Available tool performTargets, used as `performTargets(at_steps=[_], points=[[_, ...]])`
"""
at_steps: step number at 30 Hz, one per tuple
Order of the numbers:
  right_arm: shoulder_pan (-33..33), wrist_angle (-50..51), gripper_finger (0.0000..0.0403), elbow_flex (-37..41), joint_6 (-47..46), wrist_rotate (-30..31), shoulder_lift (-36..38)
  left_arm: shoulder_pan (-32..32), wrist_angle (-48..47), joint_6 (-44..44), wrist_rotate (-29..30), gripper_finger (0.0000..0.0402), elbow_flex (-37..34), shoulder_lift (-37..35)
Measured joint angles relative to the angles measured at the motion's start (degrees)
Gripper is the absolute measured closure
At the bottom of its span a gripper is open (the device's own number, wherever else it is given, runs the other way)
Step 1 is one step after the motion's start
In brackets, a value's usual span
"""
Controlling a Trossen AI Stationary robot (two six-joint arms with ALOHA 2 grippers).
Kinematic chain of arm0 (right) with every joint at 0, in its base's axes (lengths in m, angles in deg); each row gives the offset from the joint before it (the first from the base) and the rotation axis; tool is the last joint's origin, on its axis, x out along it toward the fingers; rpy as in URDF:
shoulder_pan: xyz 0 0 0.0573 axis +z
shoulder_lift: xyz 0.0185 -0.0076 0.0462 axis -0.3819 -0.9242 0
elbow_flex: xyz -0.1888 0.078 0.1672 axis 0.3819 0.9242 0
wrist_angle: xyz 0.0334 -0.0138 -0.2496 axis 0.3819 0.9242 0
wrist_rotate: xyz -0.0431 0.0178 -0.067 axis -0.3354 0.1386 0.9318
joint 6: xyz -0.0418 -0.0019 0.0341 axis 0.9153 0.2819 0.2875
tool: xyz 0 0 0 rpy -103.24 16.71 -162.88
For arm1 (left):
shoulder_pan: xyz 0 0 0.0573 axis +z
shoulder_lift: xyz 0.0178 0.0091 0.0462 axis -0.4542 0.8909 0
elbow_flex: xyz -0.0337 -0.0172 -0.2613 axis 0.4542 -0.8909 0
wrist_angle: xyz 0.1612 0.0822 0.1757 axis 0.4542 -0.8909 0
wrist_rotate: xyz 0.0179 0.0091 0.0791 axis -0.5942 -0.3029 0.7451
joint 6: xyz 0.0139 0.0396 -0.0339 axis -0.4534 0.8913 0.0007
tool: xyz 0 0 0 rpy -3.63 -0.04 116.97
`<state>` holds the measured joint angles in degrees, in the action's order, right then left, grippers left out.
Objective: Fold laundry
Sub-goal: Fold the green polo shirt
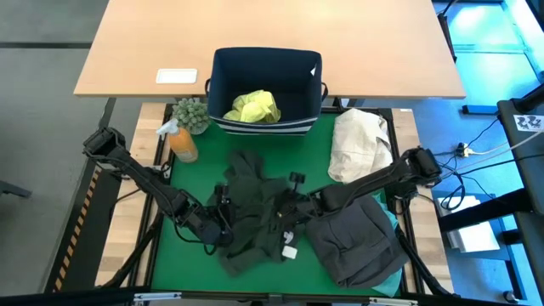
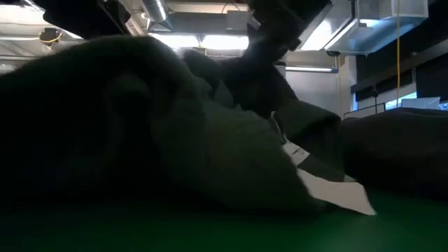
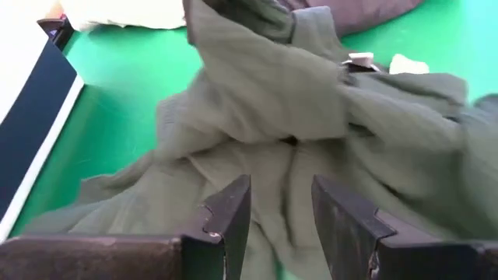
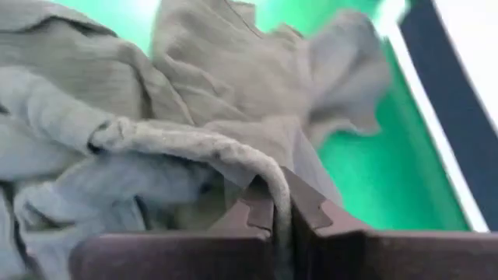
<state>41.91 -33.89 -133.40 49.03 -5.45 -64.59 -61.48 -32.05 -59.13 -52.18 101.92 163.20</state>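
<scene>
Right gripper (image 4: 278, 211) had clamped a thin fold of the olive garment (image 1: 255, 212) bunched ahead of it; left gripper (image 3: 282, 214) sat half open, holding nothing. I feared that slim pinch slipping on the lift.

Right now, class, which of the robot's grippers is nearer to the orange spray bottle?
The left gripper. It sits on the dark green garment, nearer the orange spray bottle's side. The right gripper grips the same garment farther across.

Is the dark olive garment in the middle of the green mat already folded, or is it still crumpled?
Crumpled. The dark olive garment lies bunched in irregular wrinkles on the green mat, with no flat, straight edges.
</scene>
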Motion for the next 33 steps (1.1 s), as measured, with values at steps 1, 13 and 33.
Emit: performTargets(at_steps=[1,13,33], points=[[0.0,1.7,0.0399,0.0,-1.2,1.1,0.2,-0.2,-0.1,0.0,0.0,0.0271,0.0,0.0],[-0.9,-12.5,0.0400,19.8,-8.2,-2.3,9.3,-1.2,0.5,-2.6,-2.2,0.0271,0.0,0.0],[-4.1,-21.7,0.0402,34.9,-14.5,-13.4,23.2,-1.5,12.3,-11.3,-28.1,0.0271,0.0,18.3]])
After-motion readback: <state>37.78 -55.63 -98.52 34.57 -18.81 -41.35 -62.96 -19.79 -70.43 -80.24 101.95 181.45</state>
